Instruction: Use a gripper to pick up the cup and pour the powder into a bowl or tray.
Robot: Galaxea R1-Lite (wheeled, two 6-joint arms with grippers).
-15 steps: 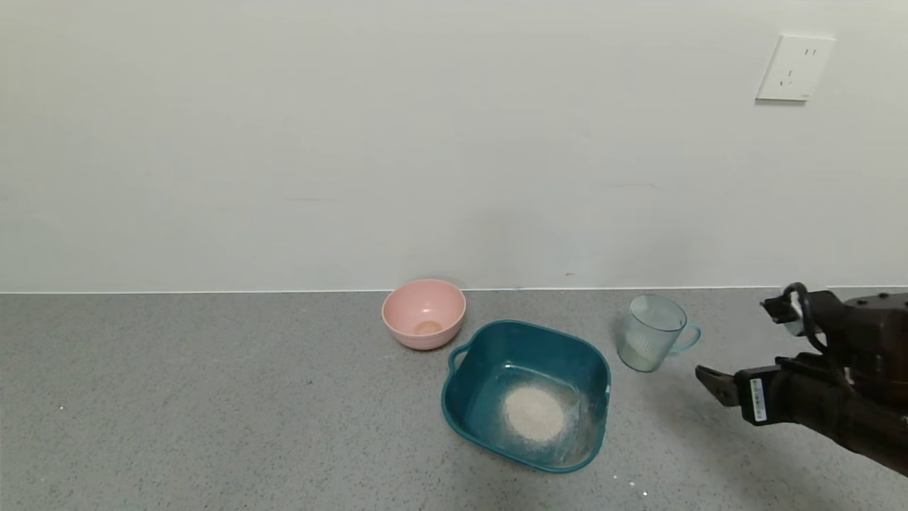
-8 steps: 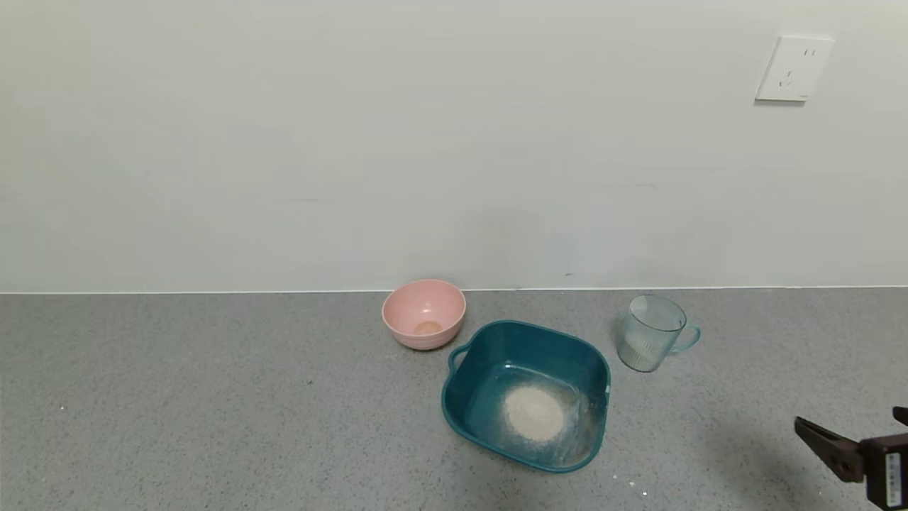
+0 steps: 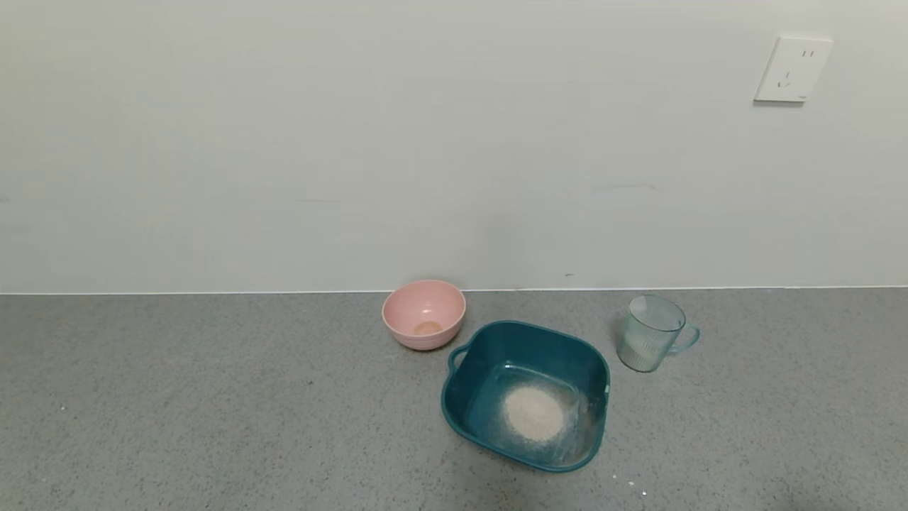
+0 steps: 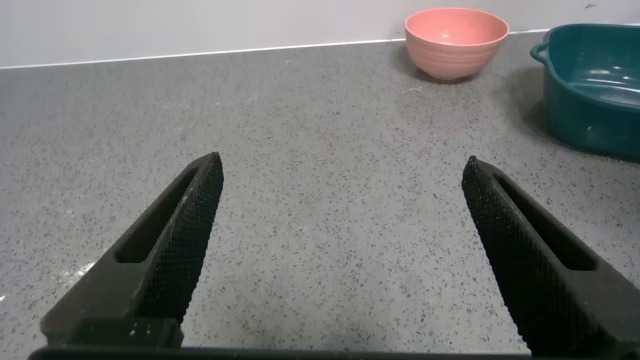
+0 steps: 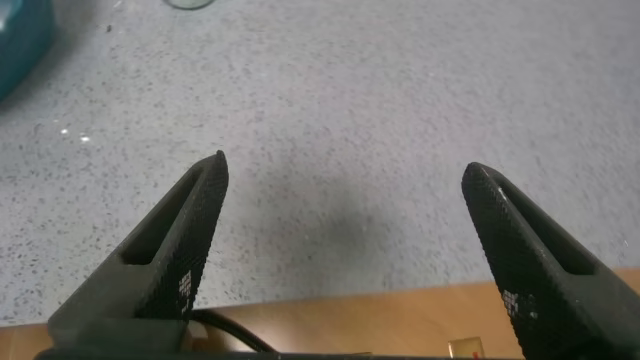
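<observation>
Standing upright on the grey surface [image 3: 213, 426]: the cup [image 3: 649, 333], handle turned toward the robot's right, just beside the teal tub [image 3: 525, 394] without touching it. Showing a little pale powder low inside the cup; lying in a rounded heap on the tub floor, more powder [image 3: 533, 413]. Sitting near the wall beyond the tub, a pink bowl [image 3: 423, 313] with a small tan patch at its bottom.

Appearing nowhere in the head view, either arm. Hovering high over bare surface well to the left of the pink bowl, the left gripper [image 4: 340, 255], fingers spread wide and holding nothing. Hanging at the near edge of the surface, the right gripper [image 5: 345, 250], fingers likewise parted and empty, with the cup base only peeking in far off.

Looking largely poured out already. Risking, on any new reach: tipping the light cup by clipping its rim or handle, scattering the remainder; nudging the tub while closing in, given the narrow gap; adding to the few white specks [image 3: 631, 486] already lying on the surface beside the tub.
</observation>
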